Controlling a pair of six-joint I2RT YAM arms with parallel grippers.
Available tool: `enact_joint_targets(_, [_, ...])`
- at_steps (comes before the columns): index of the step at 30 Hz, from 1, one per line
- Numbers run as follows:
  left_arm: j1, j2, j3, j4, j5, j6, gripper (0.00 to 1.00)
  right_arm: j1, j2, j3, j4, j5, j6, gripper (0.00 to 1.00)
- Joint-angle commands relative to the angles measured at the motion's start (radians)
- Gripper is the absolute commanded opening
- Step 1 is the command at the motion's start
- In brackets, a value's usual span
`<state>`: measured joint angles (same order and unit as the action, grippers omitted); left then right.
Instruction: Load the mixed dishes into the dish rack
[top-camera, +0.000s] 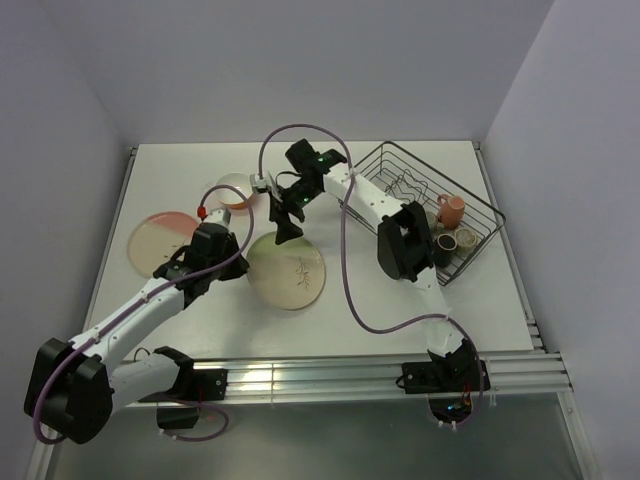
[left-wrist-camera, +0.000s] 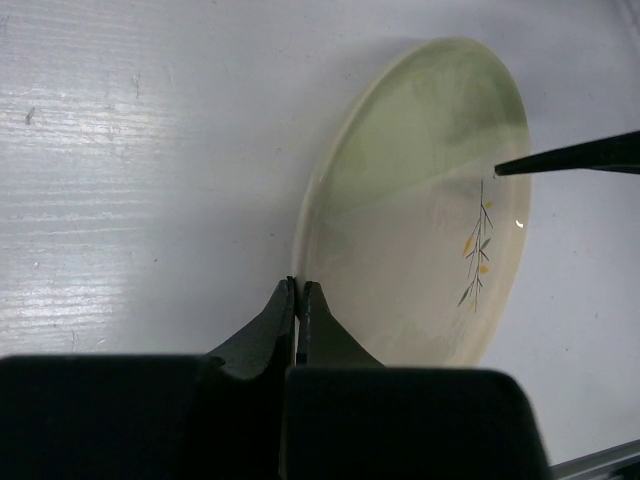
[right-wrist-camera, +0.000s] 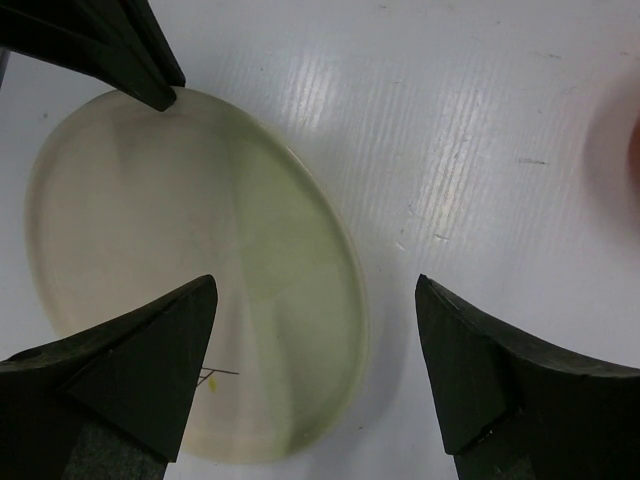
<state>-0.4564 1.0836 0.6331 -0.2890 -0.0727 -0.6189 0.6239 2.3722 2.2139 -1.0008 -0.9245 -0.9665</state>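
The cream-green plate with a sprig (top-camera: 290, 272) is held up over mid-table. My left gripper (top-camera: 243, 262) is shut on its left rim, seen in the left wrist view (left-wrist-camera: 298, 284) with the jaws pinching the plate's (left-wrist-camera: 420, 200) edge. My right gripper (top-camera: 287, 232) is open over the plate's far rim. In the right wrist view (right-wrist-camera: 315, 290) one finger is over the plate (right-wrist-camera: 150, 220) and the other over bare table. The pink-cream plate (top-camera: 160, 243) and the orange bowl (top-camera: 235, 190) sit to the left. The dish rack (top-camera: 400, 165) holds a pink cup (top-camera: 451, 209) and three other cups (top-camera: 455, 242). The clear glass and the speckled bowl are not visible.
The rack stands at the back right, close to the right arm's elbow (top-camera: 405, 245). The right arm's cable (top-camera: 345, 270) loops over the table right of the plate. Walls close in the table at the back and on both sides.
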Motion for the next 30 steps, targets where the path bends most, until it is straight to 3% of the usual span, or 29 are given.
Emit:
enact_joint_targets(1, [-0.008,-0.047,0.028,0.063,0.044,0.007,0.0,0.007,0.041,0.063,-0.016,-0.007,-0.015,0.88])
enact_joint_targets(9, [-0.033,-0.048,0.043,0.042,0.063,0.034,0.0,0.008,0.07,0.064,-0.033,-0.007,-0.054,0.88])
enact_joint_targets(22, [-0.088,-0.033,0.068,0.037,0.06,0.073,0.0,0.014,0.042,0.01,-0.303,-0.013,-0.333,0.84])
enact_joint_targets(30, [-0.099,-0.074,0.068,0.044,0.059,0.102,0.0,0.016,0.053,0.021,-0.386,-0.016,-0.367,0.82])
